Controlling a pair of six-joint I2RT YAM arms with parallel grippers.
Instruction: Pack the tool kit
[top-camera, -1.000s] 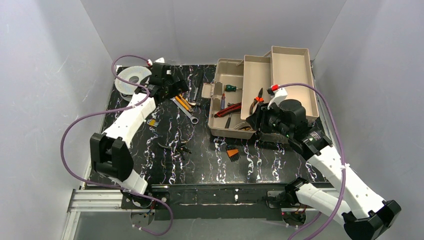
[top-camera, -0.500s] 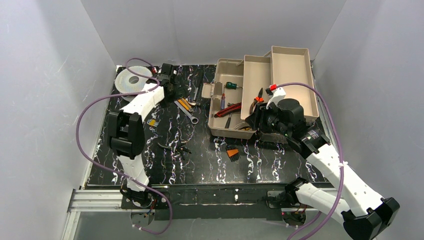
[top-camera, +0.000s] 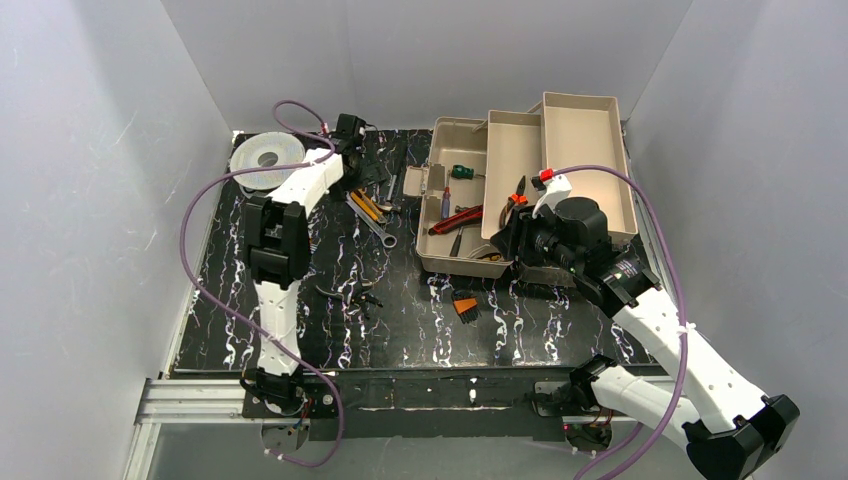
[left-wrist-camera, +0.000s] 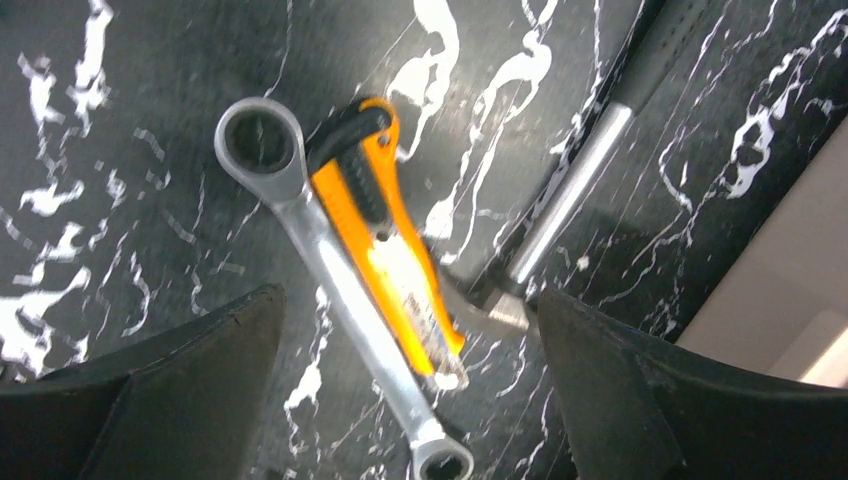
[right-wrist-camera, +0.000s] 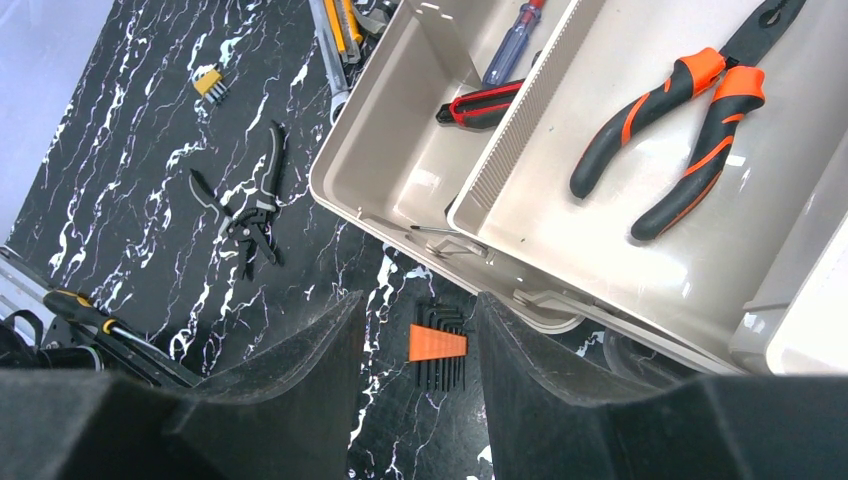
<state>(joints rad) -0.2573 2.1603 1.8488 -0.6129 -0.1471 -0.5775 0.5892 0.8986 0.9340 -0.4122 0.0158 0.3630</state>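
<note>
The tool kit (top-camera: 580, 100) stands open at the back right, its trays folded out. It holds orange-handled pliers (right-wrist-camera: 680, 130), a red-black knife (right-wrist-camera: 480, 105) and a screwdriver (right-wrist-camera: 510, 45). My left gripper (top-camera: 366, 176) is open and empty, hovering over a silver wrench (left-wrist-camera: 330, 270) and an orange utility knife (left-wrist-camera: 390, 250) that lie side by side between its fingers (left-wrist-camera: 180, 400). The gripper's midpoint in its wrist view (left-wrist-camera: 410, 400) is near the wrench's lower end. My right gripper (top-camera: 505, 245) is open and empty at the kit's near edge, above an orange hex key set (right-wrist-camera: 437, 345).
A grey wire spool (top-camera: 262, 158) lies at the back left. A hammer shaft (left-wrist-camera: 570, 200) lies next to the knife, with the kit's beige wall (left-wrist-camera: 790, 290) close by. Black snips (right-wrist-camera: 250, 205), a small yellow key set (right-wrist-camera: 208, 82) and a yellow-black screwdriver (right-wrist-camera: 90, 315) lie on the mat.
My left arm has lowered its gripper over the wrench and orange knife. My right arm has hardly moved.
</note>
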